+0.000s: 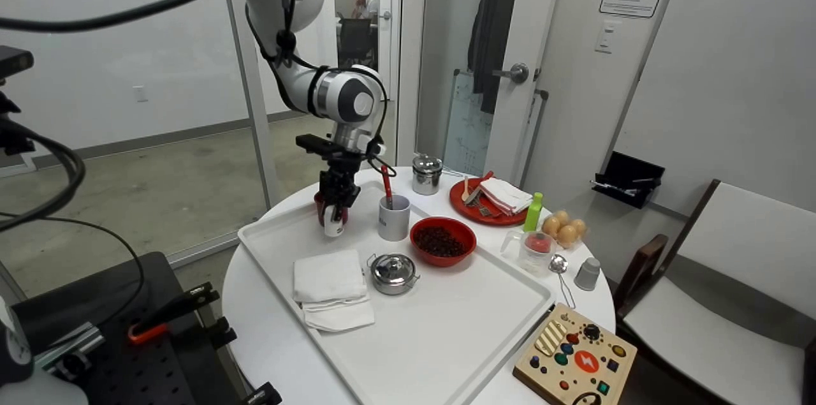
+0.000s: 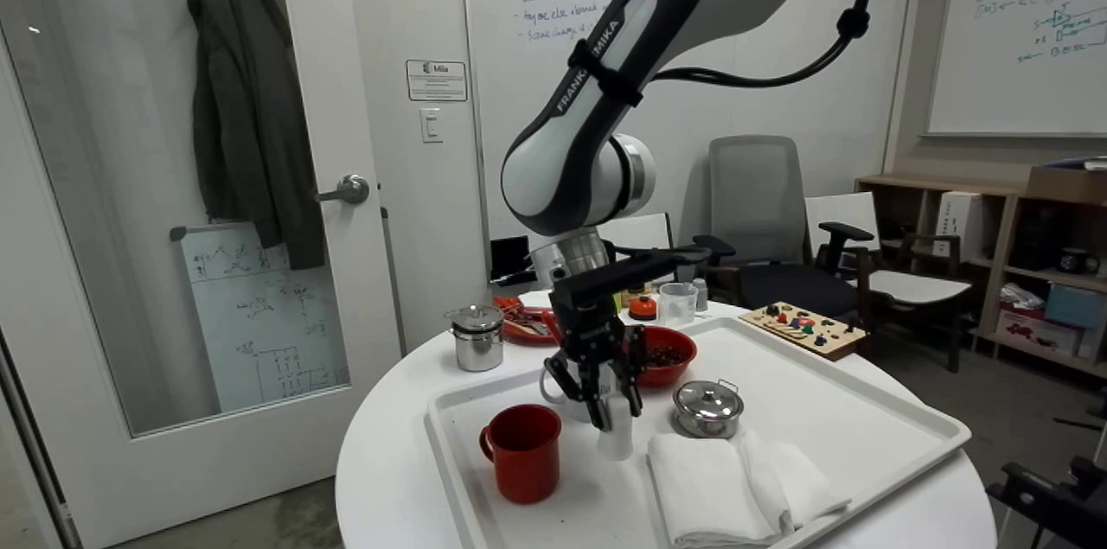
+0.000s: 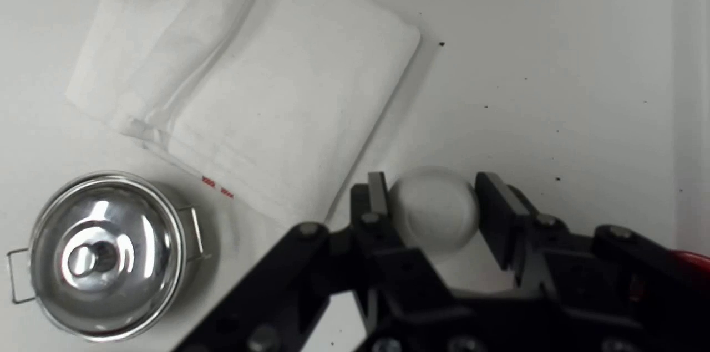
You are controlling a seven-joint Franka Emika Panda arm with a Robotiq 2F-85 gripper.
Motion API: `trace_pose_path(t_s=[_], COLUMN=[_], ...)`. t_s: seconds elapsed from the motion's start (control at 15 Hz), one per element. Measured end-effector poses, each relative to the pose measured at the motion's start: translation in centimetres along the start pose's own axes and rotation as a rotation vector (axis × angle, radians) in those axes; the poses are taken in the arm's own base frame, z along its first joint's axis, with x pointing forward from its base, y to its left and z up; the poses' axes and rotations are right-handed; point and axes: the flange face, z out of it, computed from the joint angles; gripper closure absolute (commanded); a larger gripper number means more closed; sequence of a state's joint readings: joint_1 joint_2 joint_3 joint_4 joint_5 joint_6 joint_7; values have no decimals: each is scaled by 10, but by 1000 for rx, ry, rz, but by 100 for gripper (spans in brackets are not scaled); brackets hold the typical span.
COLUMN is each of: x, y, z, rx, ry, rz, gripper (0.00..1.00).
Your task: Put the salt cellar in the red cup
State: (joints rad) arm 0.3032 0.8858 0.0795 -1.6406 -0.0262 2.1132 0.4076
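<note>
The salt cellar is a small white cylinder, in the wrist view (image 3: 435, 213) and in both exterior views (image 1: 333, 226) (image 2: 616, 440). My gripper (image 3: 435, 197) has a finger on each side of it, both pads touching it. In the exterior views the gripper (image 1: 335, 208) (image 2: 617, 412) holds it upright, low over the tray; I cannot tell whether its base touches. The red cup (image 2: 527, 458) stands upright on the tray beside the cellar, handle away from it. The cup is partly hidden behind the gripper in an exterior view (image 1: 320, 208); its edge shows at the wrist view's right (image 3: 698, 259).
The white tray (image 1: 446, 328) carries folded white cloths (image 1: 331, 284), a lidded steel pot (image 1: 393, 274), a red bowl (image 1: 454, 261) of dark beans and a light grey mug (image 1: 394, 221) with a red-handled utensil. A red plate (image 1: 460, 204) and steel canister (image 1: 426, 175) stand behind.
</note>
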Motion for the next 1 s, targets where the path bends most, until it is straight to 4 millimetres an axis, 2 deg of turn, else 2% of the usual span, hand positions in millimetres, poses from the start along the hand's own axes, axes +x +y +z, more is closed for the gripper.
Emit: trace_pose_path(t_s=[0.27, 0.67, 1.0], x=[-9, -23, -22], y=[-16, -50, -73], z=[-27, -53, -74], rx=[-2, -40, -83], ry=[21, 9, 22], rz=[-28, -86, -128], gripper=[81, 81, 81])
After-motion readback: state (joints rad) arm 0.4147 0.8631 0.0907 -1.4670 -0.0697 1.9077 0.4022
